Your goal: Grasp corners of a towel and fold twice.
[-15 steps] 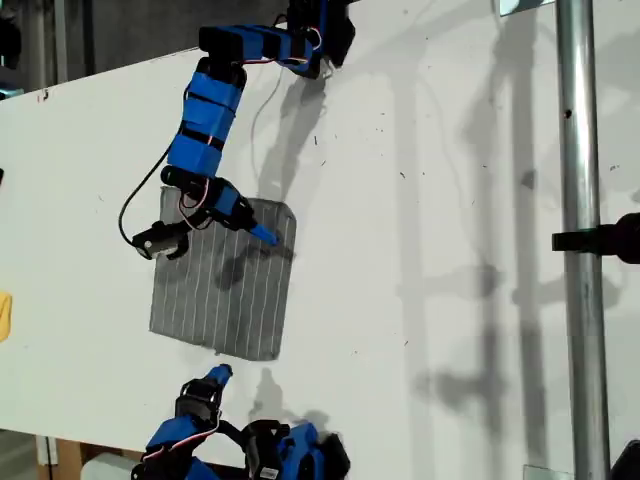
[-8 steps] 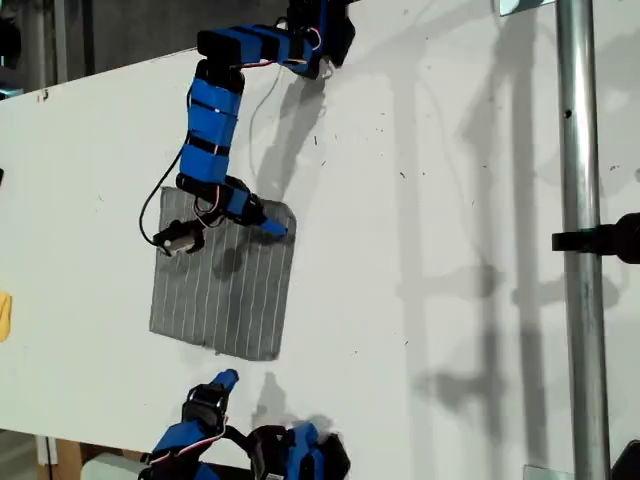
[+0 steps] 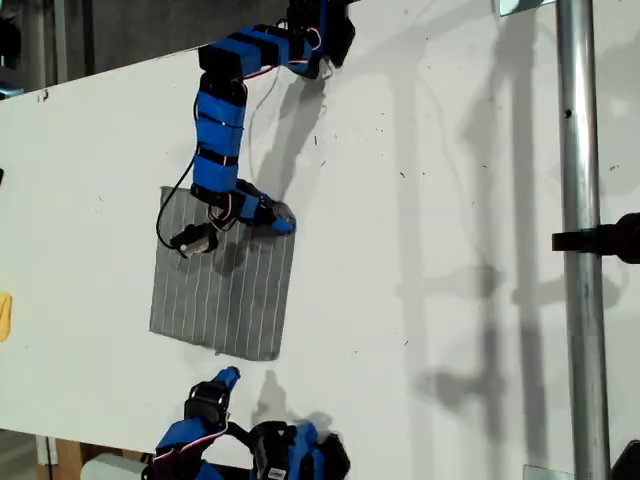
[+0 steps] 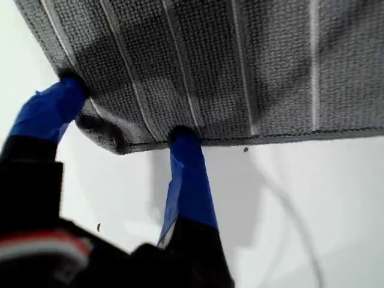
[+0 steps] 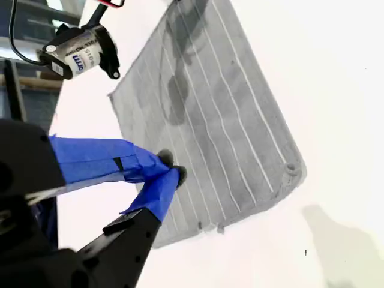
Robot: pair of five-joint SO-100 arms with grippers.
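Observation:
The grey striped towel lies flat on the white table, left of centre in the exterior view. My first gripper is down at the towel's upper right corner in that view. In the first wrist view the gripper is open, its blue fingertips apart at the towel's hem, with the rounded corner between them. My second gripper is below the towel's lower edge in the exterior view, apart from the cloth. Its tips are shut together on nothing, with the towel beyond them.
A small yellow object lies at the exterior view's left edge. A metal pole with a black clamp stands at that view's right. The table's front edge runs just behind the second arm's base.
My first gripper has swung from over the towel's upper middle to its upper right corner in the exterior view. The second gripper has shifted only slightly.

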